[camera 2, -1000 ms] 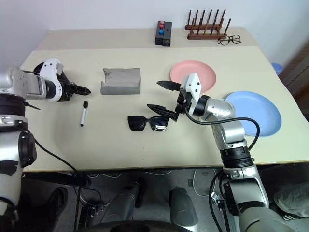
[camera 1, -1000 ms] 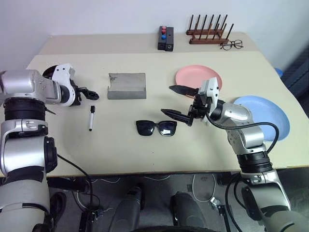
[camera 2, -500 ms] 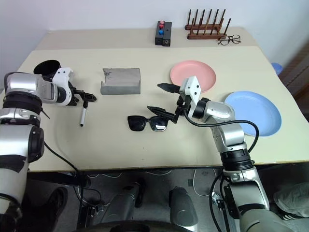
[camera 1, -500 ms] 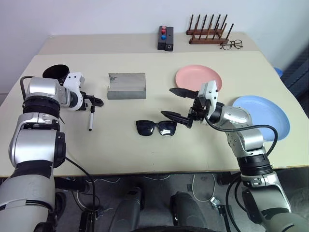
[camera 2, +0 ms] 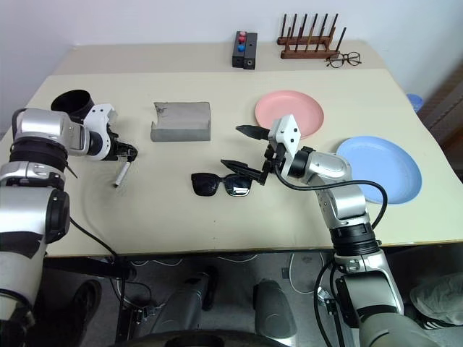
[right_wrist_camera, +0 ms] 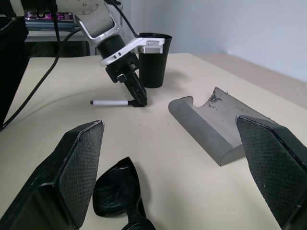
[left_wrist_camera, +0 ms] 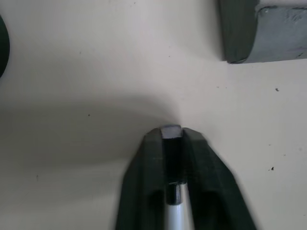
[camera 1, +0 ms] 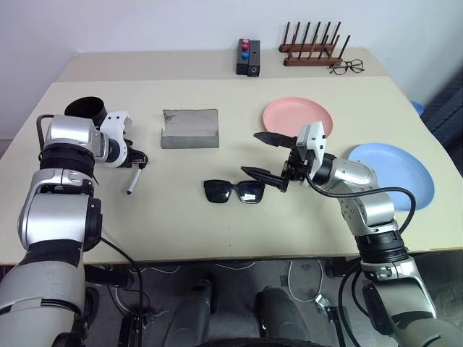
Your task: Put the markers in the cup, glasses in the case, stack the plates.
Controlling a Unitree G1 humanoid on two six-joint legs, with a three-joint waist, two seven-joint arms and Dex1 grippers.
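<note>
My left gripper (camera 1: 139, 160) is shut on the black cap end of a white-bodied marker (camera 1: 132, 181) that lies slanted on the table; the cap (left_wrist_camera: 171, 143) sits pinched between the two fingers. The black cup (camera 1: 87, 108) stands just behind that gripper. The grey case (camera 1: 189, 129) lies open mid-table. Black sunglasses (camera 1: 235, 191) rest in front of it. My right gripper (camera 1: 251, 152) hovers open beside the sunglasses' right end, holding nothing. A pink plate (camera 1: 297, 116) and a blue plate (camera 1: 394, 173) lie apart on the right.
At the table's back stand a black box with red and blue buttons (camera 1: 248, 58) and a wooden peg rack (camera 1: 311, 50), with thin clear spectacles (camera 1: 347, 67) next to it. The blue plate lies close to the table's right edge.
My left gripper came from beside the cup down to the marker's cap and closed on it. The marker has swung to a slant. The right arm stayed still.
</note>
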